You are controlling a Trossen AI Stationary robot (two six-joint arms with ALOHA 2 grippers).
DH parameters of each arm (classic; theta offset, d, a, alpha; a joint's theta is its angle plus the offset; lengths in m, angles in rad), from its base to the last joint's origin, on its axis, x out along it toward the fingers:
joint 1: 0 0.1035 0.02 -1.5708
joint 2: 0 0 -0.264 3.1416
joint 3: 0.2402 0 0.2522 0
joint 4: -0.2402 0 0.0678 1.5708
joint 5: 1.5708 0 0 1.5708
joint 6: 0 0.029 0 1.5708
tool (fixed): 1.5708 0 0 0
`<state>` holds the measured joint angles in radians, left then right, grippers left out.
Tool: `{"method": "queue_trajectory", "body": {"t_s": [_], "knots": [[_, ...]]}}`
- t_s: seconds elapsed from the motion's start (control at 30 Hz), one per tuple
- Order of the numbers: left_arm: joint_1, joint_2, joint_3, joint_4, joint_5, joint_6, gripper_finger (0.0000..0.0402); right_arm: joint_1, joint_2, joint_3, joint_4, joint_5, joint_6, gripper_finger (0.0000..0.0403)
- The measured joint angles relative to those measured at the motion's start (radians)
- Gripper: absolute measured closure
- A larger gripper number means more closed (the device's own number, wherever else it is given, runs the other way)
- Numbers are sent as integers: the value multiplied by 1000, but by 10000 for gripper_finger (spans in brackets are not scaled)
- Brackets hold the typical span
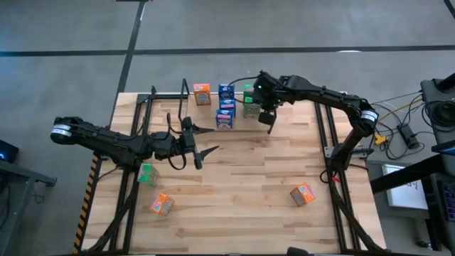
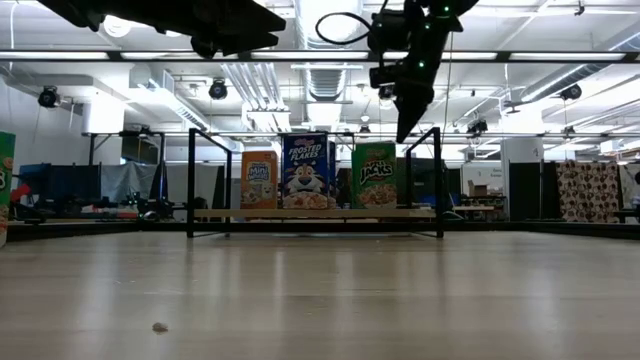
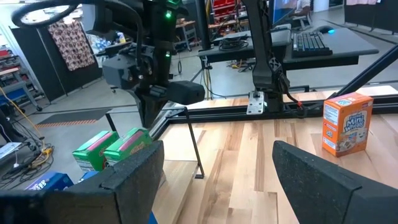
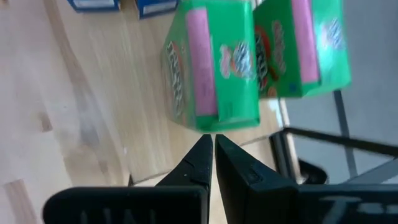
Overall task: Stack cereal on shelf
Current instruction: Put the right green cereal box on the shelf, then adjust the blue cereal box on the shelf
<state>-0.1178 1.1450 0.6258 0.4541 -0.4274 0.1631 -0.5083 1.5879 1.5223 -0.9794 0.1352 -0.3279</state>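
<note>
Right gripper (image 1: 270, 126) hangs over the far part of the table (image 1: 249, 192), just in front of the green boxes at the shelf's right end. Fingers (image 4: 208, 163) closed, tips together, nothing between them; in the right wrist view the tips sit just short of the nearer green box (image 4: 214, 62), with a second green box (image 4: 301, 46) beside it. No contact that I can confirm.

Left gripper (image 1: 202, 140) is held above the left-centre of the table, pointing toward the right side. Fingers (image 3: 134, 171) spread wide, empty.

Shelf (image 1: 160, 96): black rod rack at the far edge of the table, at the centre. Boxes standing in a row there:
- orange box (image 1: 202, 94) at the left of the group
- blue boxes (image 1: 226, 107) in the middle; two or three, count unclear from above
- green boxes (image 1: 250, 101) at the right

Low view shows the row from the front: orange (image 2: 259, 180), blue (image 2: 305, 170), green (image 2: 374, 175), all upright on the shelf's board, between the two hoop ends.

Loose boxes on the table:
- green one (image 1: 147, 174) near the left edge, under the left arm
- orange one (image 1: 161, 205) at the near left, close to that green one
- orange one (image 1: 303, 193) at the near right, well apart from the others; also seen upright in the left wrist view (image 3: 347, 122).
</note>
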Motion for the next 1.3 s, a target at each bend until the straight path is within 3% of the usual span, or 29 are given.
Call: {"method": "queue_trajectory", "body": {"t_s": [0.13,0.33,0.5,0.77,0.87,1.07,1.2,1.3], "knots": [[0,0,0,-4,0,0,118,0,0,-4,-42,0,27,394],[0,0,0,-5,0,0,118,0,1,-46,47,4,0,394],[0,0,0,-6,0,0,118,0,3,-63,109,80,-54,394],[0,0,0,-6,0,0,118,0,3,-61,97,108,-57,394],[0,0,0,-9,0,0,118,5,3,-54,56,80,-32,394],[0,0,0,-14,0,0,118,22,-7,-38,-14,-78,-1,394],[0,0,0,-30,-1,-6,118,43,-34,-49,20,-179,-6,394],[1,0,0,-57,-29,-23,118,62,-62,-88,90,-196,-17,394]]}}
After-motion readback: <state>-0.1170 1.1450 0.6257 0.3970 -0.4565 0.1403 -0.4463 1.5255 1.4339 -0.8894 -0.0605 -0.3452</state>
